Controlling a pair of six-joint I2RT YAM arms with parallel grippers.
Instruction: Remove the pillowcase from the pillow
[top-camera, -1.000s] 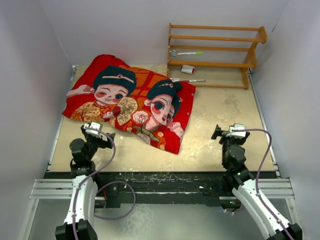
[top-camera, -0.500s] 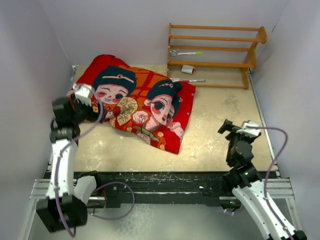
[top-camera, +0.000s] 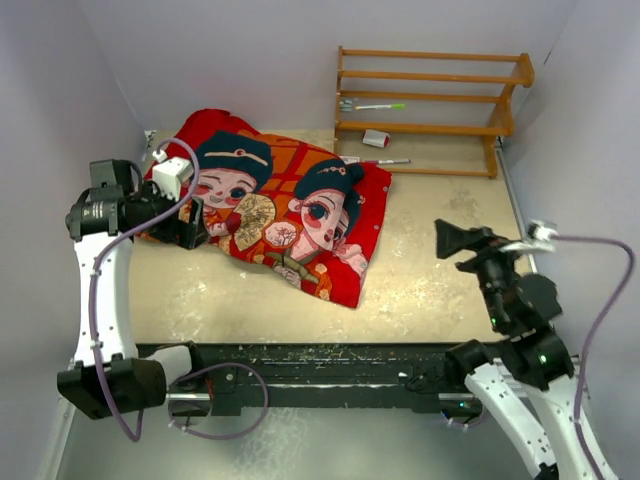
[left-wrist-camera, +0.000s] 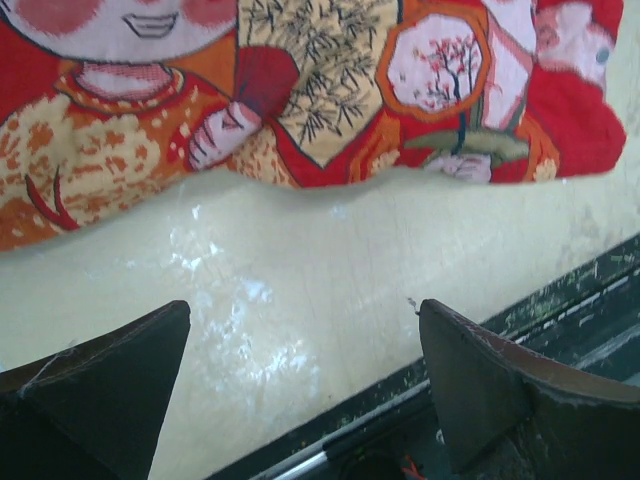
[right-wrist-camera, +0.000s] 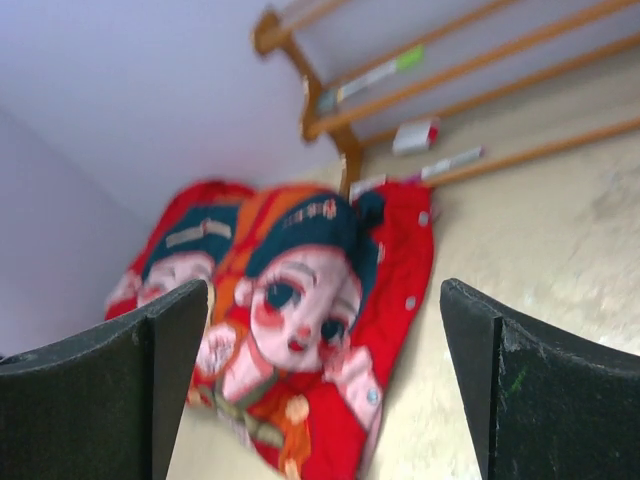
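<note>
The red pillowcase (top-camera: 270, 210) with two cartoon girls covers the pillow on the left half of the table; the pillow itself is hidden inside it. My left gripper (top-camera: 192, 228) is open and empty at the pillowcase's near left edge, well above the table. The left wrist view shows the pillowcase's near edge (left-wrist-camera: 300, 120) beyond the open fingers (left-wrist-camera: 110, 370). My right gripper (top-camera: 452, 240) is open and empty, raised over the right side of the table, well apart from the pillowcase. The right wrist view shows the pillowcase (right-wrist-camera: 300, 300) ahead between its fingers (right-wrist-camera: 130, 380).
A wooden rack (top-camera: 430, 105) stands at the back right with a marker (top-camera: 375, 106) and a small white and red object (top-camera: 376, 138) on it. A pen (top-camera: 385, 161) lies by the pillowcase's far right corner. White walls close in both sides.
My left arm has swung up and left, then brought its gripper to the pillowcase's near left edge. My right arm has risen and pulled right and back.
</note>
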